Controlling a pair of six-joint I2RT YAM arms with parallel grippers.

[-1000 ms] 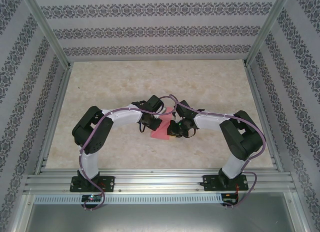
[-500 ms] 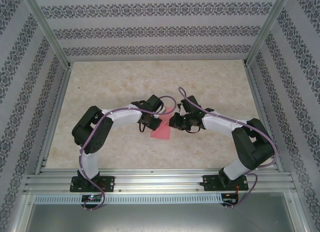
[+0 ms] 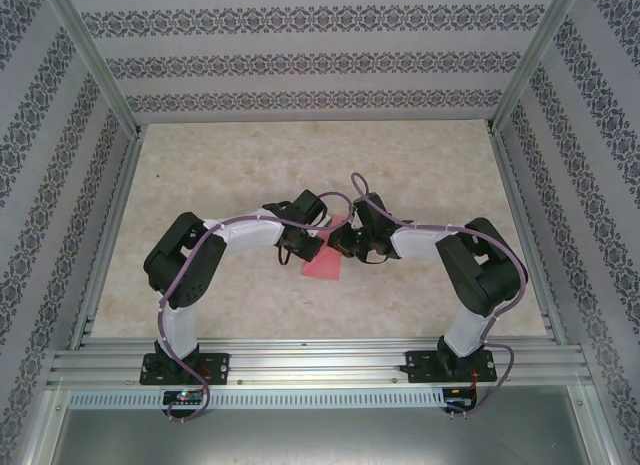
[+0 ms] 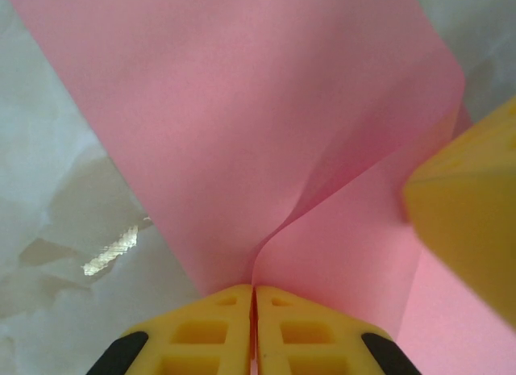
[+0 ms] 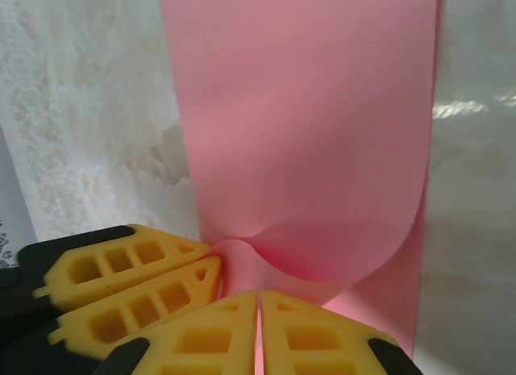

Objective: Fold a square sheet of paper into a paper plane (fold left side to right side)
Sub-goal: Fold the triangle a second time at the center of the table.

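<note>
Marble tabletop (image 3: 220, 175); left gripper (image 4: 254, 298) clamped on square sheet of paper (image 3: 325, 266), right gripper empty over it; right shifted leftward; fold uncreased.

The square sheet of paper (image 3: 322, 264) lies on the bench (image 3: 220, 175) near its middle, beyond both arm bases. The left claw (image 3: 313, 242) sits at its far left part, with the right claw (image 3: 337, 245) just beside it to the right.

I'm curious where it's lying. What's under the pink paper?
Pale marbled table shows around the paper, so that is likely under it. The spot right beneath is covered and cannot be seen.
</note>
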